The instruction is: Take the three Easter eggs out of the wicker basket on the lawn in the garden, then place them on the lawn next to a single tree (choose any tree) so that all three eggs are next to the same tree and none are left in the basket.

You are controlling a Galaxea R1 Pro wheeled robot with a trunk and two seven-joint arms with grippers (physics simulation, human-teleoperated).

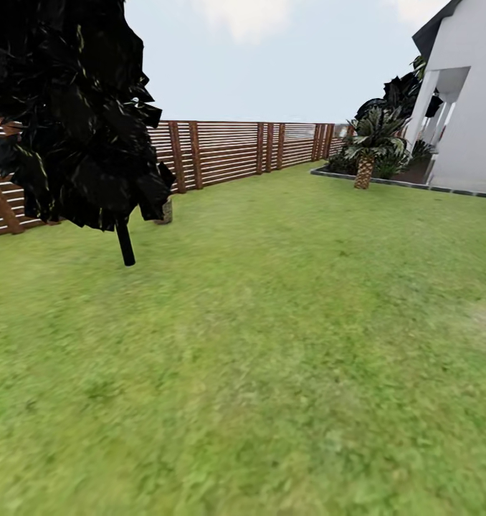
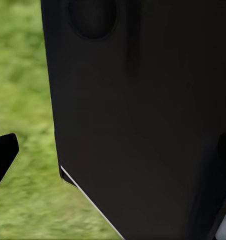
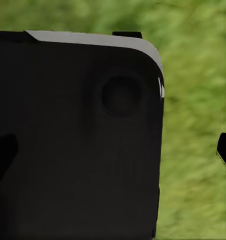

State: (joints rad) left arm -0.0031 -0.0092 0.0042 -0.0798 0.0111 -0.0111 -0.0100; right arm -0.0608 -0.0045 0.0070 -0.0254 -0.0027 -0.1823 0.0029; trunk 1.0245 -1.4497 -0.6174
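The lawn [image 1: 272, 344] spreads out ahead as broad mottled green grass. The Easter eggs and the wicker basket are out of view, and so is a thick bare-trunked tree. In the left wrist view, my left gripper [image 2: 114, 152] is open, with one dark fingertip [image 2: 3, 157] over grass and the other faint against a black panel of my own body [image 2: 143, 110]. In the right wrist view, my right gripper [image 3: 114, 152] is open too, its fingertips [image 3: 225, 150] far apart. No egg sits between either pair of fingers.
A dark leafy thin-stemmed tree [image 1: 125, 244] stands at the near left, with a short brown stub [image 1: 165, 211] behind it. A brown slatted fence [image 1: 229, 154] closes the back. A short palm [image 1: 363, 168] and a white house [image 1: 472, 107] are at the far right.
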